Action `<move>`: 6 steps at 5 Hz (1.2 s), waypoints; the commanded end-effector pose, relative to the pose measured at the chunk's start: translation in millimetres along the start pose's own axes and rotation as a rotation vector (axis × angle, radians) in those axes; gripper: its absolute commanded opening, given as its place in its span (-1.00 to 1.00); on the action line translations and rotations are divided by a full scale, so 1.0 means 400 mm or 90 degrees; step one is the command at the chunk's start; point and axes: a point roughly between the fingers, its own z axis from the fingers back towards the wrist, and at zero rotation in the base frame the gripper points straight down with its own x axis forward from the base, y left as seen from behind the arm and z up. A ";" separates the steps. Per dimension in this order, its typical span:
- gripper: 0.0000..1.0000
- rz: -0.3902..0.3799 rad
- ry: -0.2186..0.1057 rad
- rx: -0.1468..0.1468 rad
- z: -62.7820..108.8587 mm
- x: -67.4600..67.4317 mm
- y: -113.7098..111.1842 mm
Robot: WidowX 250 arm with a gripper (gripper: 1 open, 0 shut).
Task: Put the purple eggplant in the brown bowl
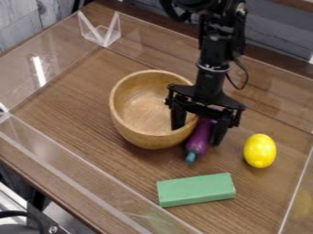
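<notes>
The purple eggplant (197, 140) lies on the wooden table just right of the brown bowl (145, 109), its teal stem tip pointing toward the front. My gripper (200, 124) stands straight down over it, its black fingers (221, 127) spread on either side of the eggplant's upper end. The jaws look open around it and the eggplant rests on the table. The bowl is empty, its right rim close to my left finger.
A yellow lemon (259, 151) sits right of the eggplant. A green rectangular block (196, 189) lies in front. Clear plastic walls (73, 175) fence the table, and a clear bracket (101, 27) stands at the back left.
</notes>
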 end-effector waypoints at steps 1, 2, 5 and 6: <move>1.00 -0.024 0.038 0.003 -0.039 -0.033 -0.043; 1.00 -0.022 0.041 0.004 -0.040 -0.035 -0.045; 1.00 -0.017 0.047 0.009 -0.041 -0.037 -0.047; 1.00 -0.015 0.049 0.011 -0.041 -0.038 -0.048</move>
